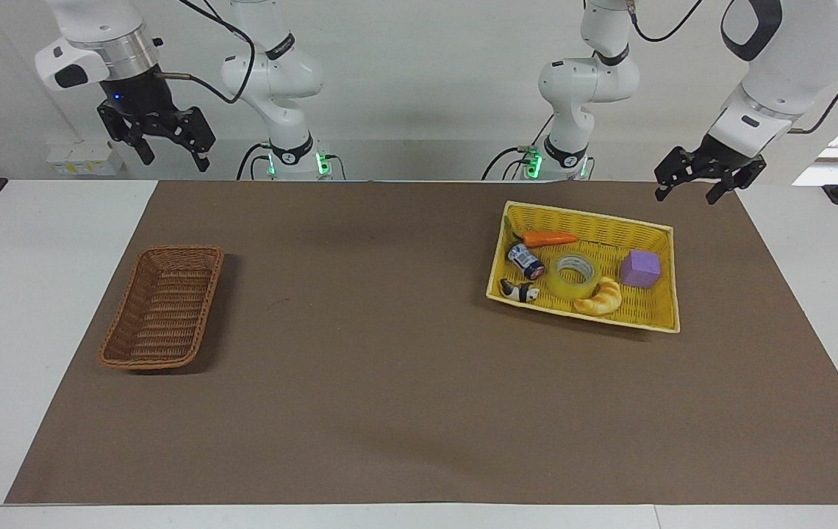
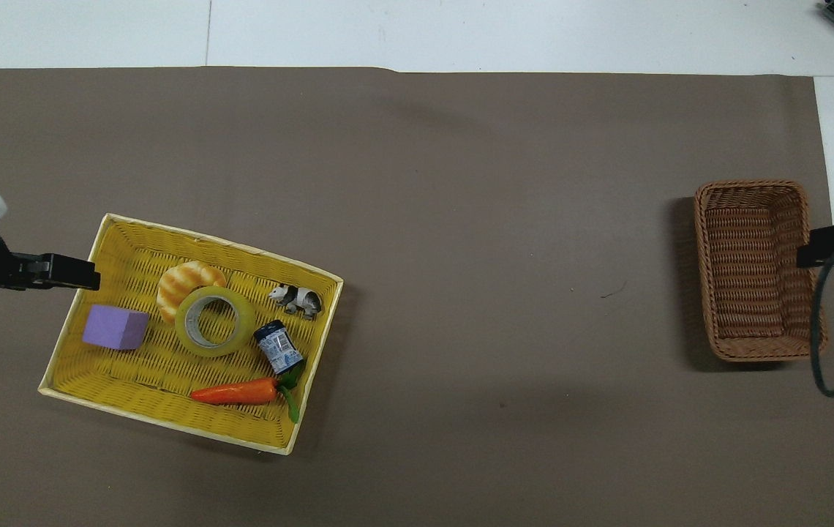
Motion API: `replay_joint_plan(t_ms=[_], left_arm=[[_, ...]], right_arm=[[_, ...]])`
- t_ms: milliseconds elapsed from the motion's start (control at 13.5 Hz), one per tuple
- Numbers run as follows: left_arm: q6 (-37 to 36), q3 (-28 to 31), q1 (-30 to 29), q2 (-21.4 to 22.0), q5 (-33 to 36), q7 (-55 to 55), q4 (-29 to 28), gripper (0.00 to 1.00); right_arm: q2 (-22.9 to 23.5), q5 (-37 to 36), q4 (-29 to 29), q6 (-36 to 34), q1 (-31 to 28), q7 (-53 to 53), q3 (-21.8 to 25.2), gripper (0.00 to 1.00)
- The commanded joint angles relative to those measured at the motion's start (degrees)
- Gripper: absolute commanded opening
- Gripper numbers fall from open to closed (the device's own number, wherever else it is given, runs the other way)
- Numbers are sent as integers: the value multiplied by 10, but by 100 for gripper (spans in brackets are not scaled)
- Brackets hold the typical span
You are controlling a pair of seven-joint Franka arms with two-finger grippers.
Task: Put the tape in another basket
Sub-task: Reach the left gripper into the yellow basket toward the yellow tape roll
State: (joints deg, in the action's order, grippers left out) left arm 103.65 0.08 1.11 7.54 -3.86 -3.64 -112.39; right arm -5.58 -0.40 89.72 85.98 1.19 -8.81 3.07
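We see the tape (image 1: 575, 273) lying in the yellow basket (image 1: 660, 320) (beside a croissant (image 1: 600, 299)); both our grippers, left (image 1: 687, 191) and right (image 1: 173, 154), hang raised with jaws apart; the brown basket (image 1: 207, 254) holds nothing.

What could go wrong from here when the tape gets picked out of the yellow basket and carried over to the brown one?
1. The tape lies flat, touching the croissant, with the small jar close beside it; a descending left pincer could knock either one.
2. Lying flat in the yellow basket, the roll may only offer its rim, so a grip might slip.
3. The brown basket sits at the right arm's end, so the carry is long or needs a handover to the waiting right pincer.
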Motion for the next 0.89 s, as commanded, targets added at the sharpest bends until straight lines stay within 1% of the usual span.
replay_joint_plan(t_ms=[0, 148, 222, 370, 443, 591, 665, 813], left_arm=[[66, 2, 5, 35, 10, -6, -90, 100], [113, 2, 7, 34, 9, -2, -134, 100], [129, 1, 9, 34, 10, 0, -150, 96], [163, 0, 11, 35, 9, 5, -184, 95], [189, 0, 13, 36, 9, 10, -206, 95], [281, 0, 37, 37, 9, 62, -260, 95], [312, 0, 48, 34, 9, 77, -280, 94], [349, 0, 49, 33, 9, 105, -300, 94]], right_arm=[[0, 3, -5, -3, 1, 10, 3, 100], [0, 3, -5, -3, 1, 10, 3, 100], [0, 3, -5, -3, 1, 10, 3, 100], [0, 3, -5, -3, 1, 10, 3, 100], [0, 3, -5, -3, 1, 10, 3, 100], [0, 3, -5, -3, 1, 10, 3, 100], [0, 3, -5, -3, 1, 10, 3, 100], [0, 3, -5, -3, 1, 10, 3, 100]])
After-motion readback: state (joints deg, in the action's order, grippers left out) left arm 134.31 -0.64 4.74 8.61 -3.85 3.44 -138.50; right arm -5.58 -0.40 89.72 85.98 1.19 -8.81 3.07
